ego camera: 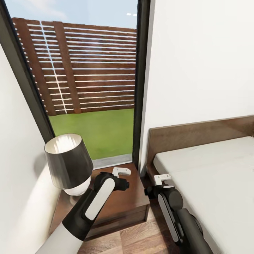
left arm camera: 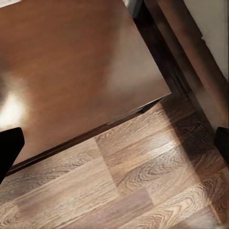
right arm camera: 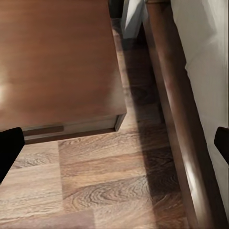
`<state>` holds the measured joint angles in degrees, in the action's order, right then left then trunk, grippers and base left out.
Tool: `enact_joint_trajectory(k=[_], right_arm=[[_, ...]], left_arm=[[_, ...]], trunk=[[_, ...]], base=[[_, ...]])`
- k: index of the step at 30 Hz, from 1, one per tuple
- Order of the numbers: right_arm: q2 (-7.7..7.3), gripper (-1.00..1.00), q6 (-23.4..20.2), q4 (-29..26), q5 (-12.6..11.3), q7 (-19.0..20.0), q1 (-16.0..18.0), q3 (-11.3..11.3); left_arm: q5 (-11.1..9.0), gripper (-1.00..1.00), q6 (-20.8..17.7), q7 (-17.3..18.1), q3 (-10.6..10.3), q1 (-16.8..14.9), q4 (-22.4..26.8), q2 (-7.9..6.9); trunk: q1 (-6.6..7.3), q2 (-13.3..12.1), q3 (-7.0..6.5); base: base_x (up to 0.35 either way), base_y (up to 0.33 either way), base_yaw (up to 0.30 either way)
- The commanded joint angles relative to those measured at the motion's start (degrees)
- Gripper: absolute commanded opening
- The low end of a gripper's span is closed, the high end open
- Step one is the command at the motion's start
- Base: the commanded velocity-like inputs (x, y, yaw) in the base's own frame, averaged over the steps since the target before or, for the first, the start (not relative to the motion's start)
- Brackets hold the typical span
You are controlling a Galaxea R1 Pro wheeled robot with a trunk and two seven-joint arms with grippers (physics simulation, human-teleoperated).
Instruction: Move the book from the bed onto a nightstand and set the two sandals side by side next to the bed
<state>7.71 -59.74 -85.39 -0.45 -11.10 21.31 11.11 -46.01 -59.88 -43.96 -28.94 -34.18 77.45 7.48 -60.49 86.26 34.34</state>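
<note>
1. Beside the bed's head end, facing the bedroom corner: a tall window (ego camera: 91, 70) shows a slatted fence and grass outside, with white wall to either side.
2. The bed (ego camera: 218, 183) lies at right, off-white mattress bare where I can see it, dark headboard against the wall. No book on the visible part; its location is not established from this position.
3. The nightstand (ego camera: 123, 201) stands between the bed and the left wall, near the bed frame with a narrow strip of plank floor (ego camera: 141, 236) between. Its top carries a lamp (ego camera: 68, 162) with a dark shade on the wall side; the half nearer the bed is bare.
4. The left gripper (ego camera: 121, 171) hovers over the nightstand top, the right gripper (ego camera: 162, 178) over the gap by the bed frame. In each wrist view the dark fingertips sit at opposite frame edges with nothing between: both claws released, both holding nothing.
5. No sandals on the floor strip shown.
6. Judgement: book step not yet begun, and I am only surveying the drop-off spot. Next move calls for turning toward the mattress to locate the book before any reach.
</note>
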Motion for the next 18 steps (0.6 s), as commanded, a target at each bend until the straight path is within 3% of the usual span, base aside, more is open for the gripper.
enact_joint_trajectory(k=[1, 18], right_arm=[[0.00, 1.00, -0.26, -0.03, -0.05, -0.24, 0.05, 0.06], [0.09, 1.00, -0.26, -0.62, -0.09, -0.17, 0.05, 0.21]], left_arm=[[-0.55, 1.00, -0.12, -0.60, -0.04, -0.05, 0.05, -0.01], [-0.57, 1.00, -0.12, -0.60, -0.06, -0.03, 0.17, -0.01]], trunk=[[0.00, 0.03, 0.06], [0.00, 0.03, 0.06]], base=[[0.000, 0.000, -0.104], [0.000, 0.000, -0.105]])
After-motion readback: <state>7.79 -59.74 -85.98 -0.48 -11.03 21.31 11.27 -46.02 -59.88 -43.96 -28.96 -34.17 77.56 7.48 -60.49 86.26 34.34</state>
